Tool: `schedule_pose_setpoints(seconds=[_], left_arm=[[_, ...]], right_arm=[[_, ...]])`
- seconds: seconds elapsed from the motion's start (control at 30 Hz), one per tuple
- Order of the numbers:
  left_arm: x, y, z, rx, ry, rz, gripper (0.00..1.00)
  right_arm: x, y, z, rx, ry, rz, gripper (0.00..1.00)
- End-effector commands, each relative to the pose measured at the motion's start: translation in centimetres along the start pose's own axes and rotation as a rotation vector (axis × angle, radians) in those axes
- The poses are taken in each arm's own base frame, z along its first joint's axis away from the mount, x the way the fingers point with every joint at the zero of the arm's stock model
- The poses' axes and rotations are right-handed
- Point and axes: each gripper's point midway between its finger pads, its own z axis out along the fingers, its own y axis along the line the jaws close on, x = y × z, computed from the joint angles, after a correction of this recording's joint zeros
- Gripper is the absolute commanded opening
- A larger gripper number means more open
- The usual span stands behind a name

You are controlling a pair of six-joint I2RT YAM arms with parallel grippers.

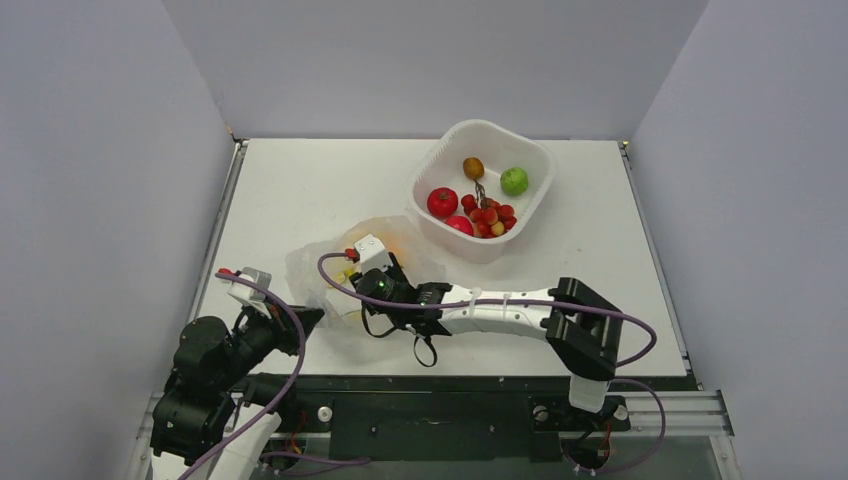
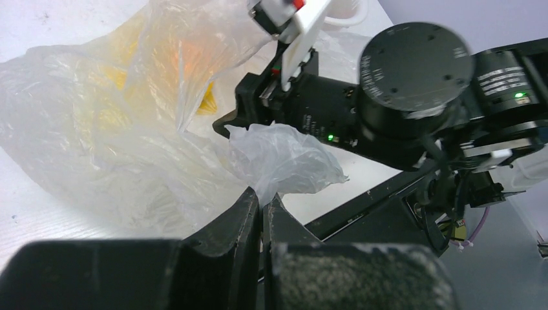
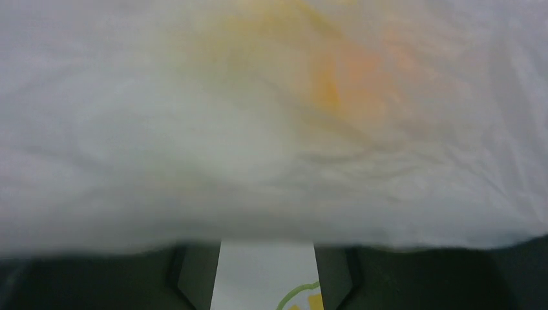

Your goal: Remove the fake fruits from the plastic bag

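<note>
A matte white table (image 1: 300, 190) fills the floor of a plain booth. Pale grey-lilac walls (image 1: 100, 150) close it in at the left, back and right, and a black rail (image 1: 430, 410) runs along its near edge. A white square tub (image 1: 530, 150) stands on the far right part. It holds a red round fruit (image 1: 442, 202), a bunch of red grapes (image 1: 488, 216), a green apple (image 1: 514, 181) and a small brown oval fruit (image 1: 473, 167). The crinkly translucent plastic bag (image 2: 97, 129) lies left of centre, with an orange-yellow fruit (image 2: 187, 61) glowing through its film. The left gripper (image 2: 262, 197) is pinched tight on a fold of the bag at its near edge. The right gripper (image 1: 350, 268) is pushed into the bag. Film covers its fingertips, so I cannot tell its grip.
</note>
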Motion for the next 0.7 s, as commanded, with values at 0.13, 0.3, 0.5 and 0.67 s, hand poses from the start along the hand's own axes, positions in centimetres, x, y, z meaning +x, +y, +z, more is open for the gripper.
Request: schedule_pose_setpoints(seconds=[0.13,0.3,0.5,0.67], left_arm=[[-0.8,-0.4,0.2,0.024,-0.024,0.027,0.00],[-0.8,-0.5,0.1,0.030,-0.027,0.030,0.00],[-1.6,-3.1,-0.8,0.145,-0.036,0.043,0.00],[-7.1,-8.7,-3.9,0.333,-0.175,0.073,0.00]], right_arm=[[-3.0,-2.1,2.6,0.206,-0.082,0.017,0.49],[-3.1,-2.7,3.9,0.234,-0.110,0.076,0.56],[-4.0,-3.3,3.9,0.204,-0.124,0.128,0.57],[-4.4,-3.9,2.0,0.179,-0.137,0.147,0.61]])
